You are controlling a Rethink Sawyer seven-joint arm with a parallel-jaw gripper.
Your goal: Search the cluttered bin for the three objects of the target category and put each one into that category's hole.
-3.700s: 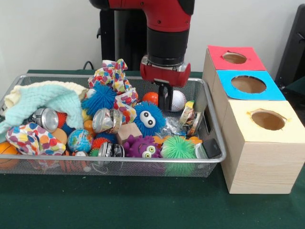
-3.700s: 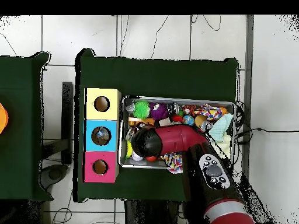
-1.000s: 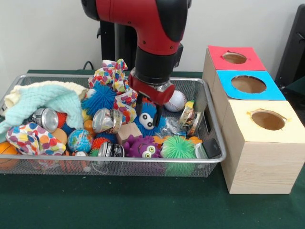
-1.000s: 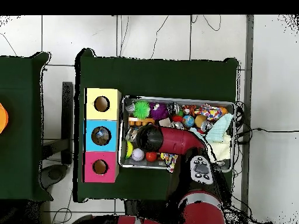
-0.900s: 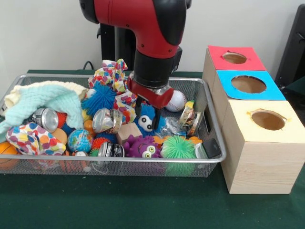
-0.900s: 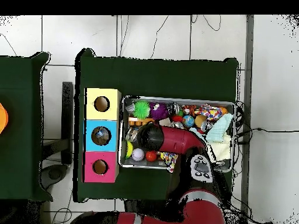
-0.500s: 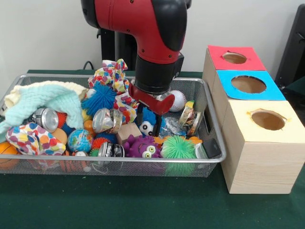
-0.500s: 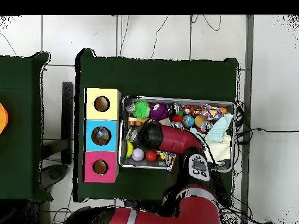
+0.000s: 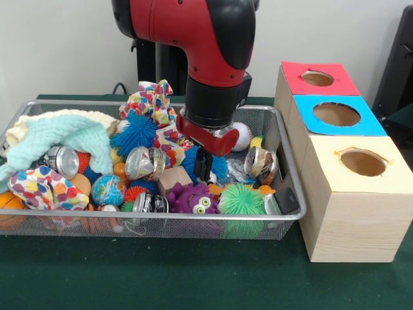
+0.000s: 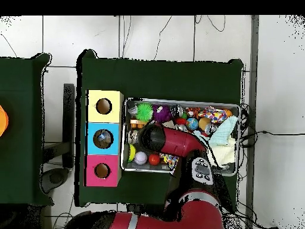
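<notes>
A dark green tablecloth (image 9: 161, 274) covers the table beneath a white wall (image 9: 64, 45).

Green table (image 9: 161, 278) carries wire bin (image 9: 129, 226) and, just beside it, box (image 9: 352, 219) (three holes on top).

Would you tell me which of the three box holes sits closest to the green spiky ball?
The hole in the yellow-topped box, nearest the camera in the front view. The blue-topped box and red-topped box stand further back from the green spiky ball.

The red arm's gripper (image 9: 202, 169) reaches down into the wire bin (image 9: 284, 194) onto the blue fuzzy toy (image 9: 214, 165), just behind the purple spiky toy (image 9: 191, 198) and green one (image 9: 242, 199).
</notes>
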